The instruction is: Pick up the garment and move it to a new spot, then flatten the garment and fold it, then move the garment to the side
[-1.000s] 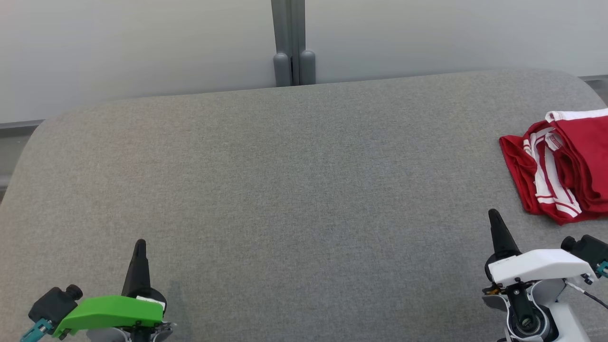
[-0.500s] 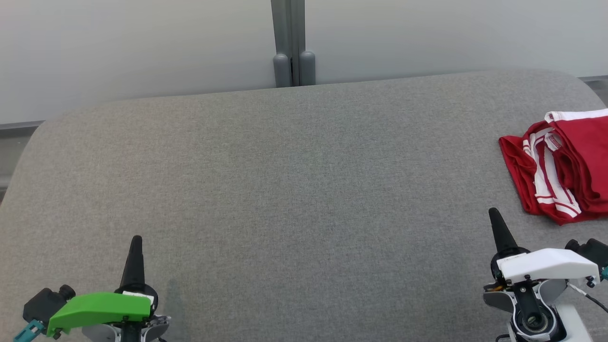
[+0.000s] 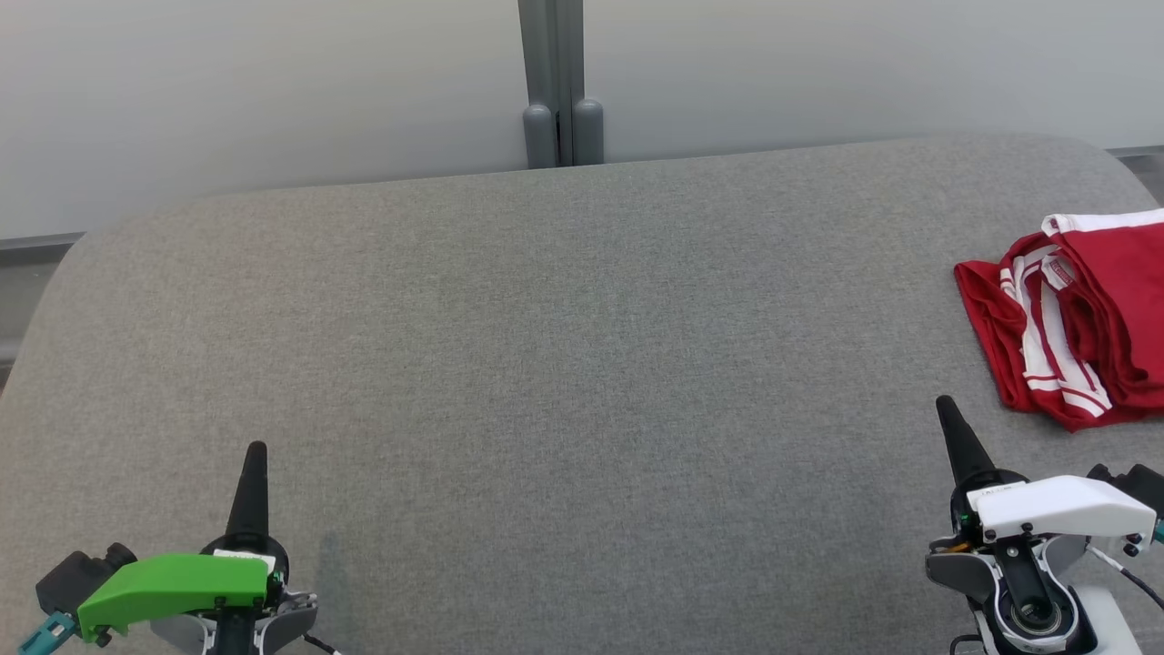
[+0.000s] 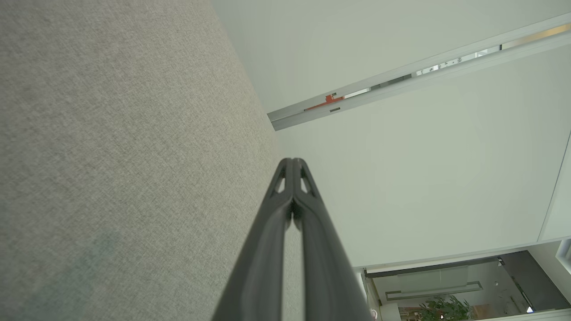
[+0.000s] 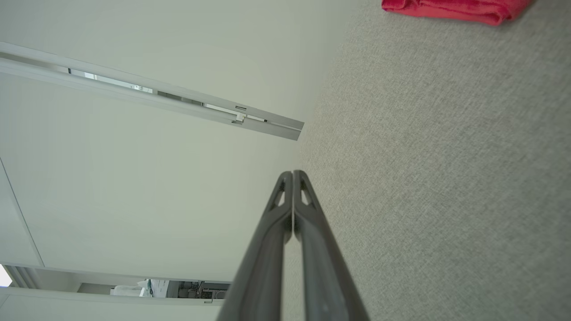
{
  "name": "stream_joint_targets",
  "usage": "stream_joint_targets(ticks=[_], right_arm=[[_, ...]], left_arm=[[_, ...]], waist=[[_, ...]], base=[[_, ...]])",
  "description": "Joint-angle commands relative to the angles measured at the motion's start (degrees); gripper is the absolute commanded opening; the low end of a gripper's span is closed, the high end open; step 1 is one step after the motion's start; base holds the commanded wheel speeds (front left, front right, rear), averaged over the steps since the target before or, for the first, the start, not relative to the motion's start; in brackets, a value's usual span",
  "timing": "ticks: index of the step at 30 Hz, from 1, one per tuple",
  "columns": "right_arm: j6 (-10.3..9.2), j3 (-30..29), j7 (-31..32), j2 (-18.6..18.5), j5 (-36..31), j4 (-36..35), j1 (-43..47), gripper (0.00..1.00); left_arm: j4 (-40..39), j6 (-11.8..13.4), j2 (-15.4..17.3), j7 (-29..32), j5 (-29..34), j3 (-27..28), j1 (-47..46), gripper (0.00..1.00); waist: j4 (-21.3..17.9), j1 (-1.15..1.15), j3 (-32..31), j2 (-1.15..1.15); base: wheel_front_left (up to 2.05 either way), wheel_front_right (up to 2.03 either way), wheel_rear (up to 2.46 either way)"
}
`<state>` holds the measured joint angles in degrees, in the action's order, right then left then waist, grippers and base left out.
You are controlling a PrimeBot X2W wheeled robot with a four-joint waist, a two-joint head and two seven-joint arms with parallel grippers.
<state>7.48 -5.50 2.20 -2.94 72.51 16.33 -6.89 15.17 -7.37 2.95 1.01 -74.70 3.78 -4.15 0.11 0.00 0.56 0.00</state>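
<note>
The garment is red with white stripes and lies folded at the right edge of the grey padded table; its red edge also shows at the top of the right wrist view. My right gripper is shut and empty, just below and left of the garment, apart from it. In its wrist view the right gripper has both fingers pressed together. My left gripper is shut and empty at the lower left, far from the garment, its tips meeting in the left wrist view.
A pale wall panel with a grey post stands behind the table's far edge. The table's rounded corners fall away at the far left and far right.
Both arms have risen slightly, the left one a little to the left. The garment has not moved.
</note>
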Motion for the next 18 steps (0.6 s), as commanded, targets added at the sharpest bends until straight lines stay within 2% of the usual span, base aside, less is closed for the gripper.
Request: stream_joint_targets(ticks=[1,18], right_arm=[[0.03,-0.20,0.37,-0.10,1.39,-0.72,0.26,0.00],[0.03,-0.60,2.25,-0.03,9.63,-1.51,0.52,0.00]], left_arm=[[-0.52,-0.15,0.46,0.37,-1.19,0.38,-1.34,0.00],[-0.88,-0.18,0.45,2.57,-8.74,1.27,-1.87,0.00]], waist=[[0.00,0.00,-0.01,0.00],[-0.04,0.00,-0.16,0.00]], base=[[0.00,0.00,0.00],[0.00,0.00,0.00]])
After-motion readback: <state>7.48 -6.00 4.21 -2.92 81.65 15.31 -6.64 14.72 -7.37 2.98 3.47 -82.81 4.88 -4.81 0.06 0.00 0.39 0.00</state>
